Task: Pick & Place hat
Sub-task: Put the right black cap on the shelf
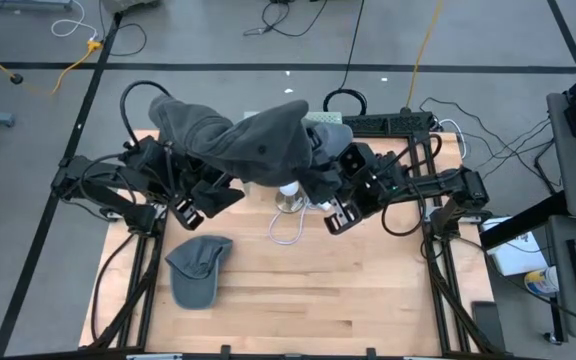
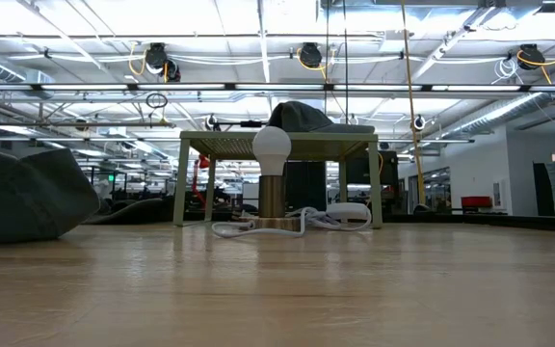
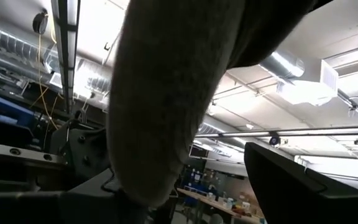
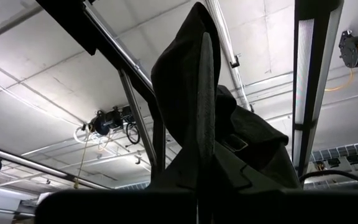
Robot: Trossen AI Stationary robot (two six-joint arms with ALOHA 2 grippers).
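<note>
Fabric of a dark grey hat (image 1: pixel 258 140) hangs stretched above the lamp (image 1: pixel 289 197), the right gripper (image 1: pixel 340 213) pinching it with closed fingers, the left gripper (image 1: pixel 200 203) holding it on spread fingers, a second cap (image 1: pixel 198 268) lying on the desk (image 1: pixel 308 290) nearby.

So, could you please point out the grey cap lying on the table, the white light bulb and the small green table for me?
Grey fabric cap (image 1: pixel 196 268): high view, on its crown.
White round light bulb (image 2: pixel 272 147): low view, on the globe.
Small pale green table (image 2: pixel 196 144): low view, on its front edge, left part.
</note>
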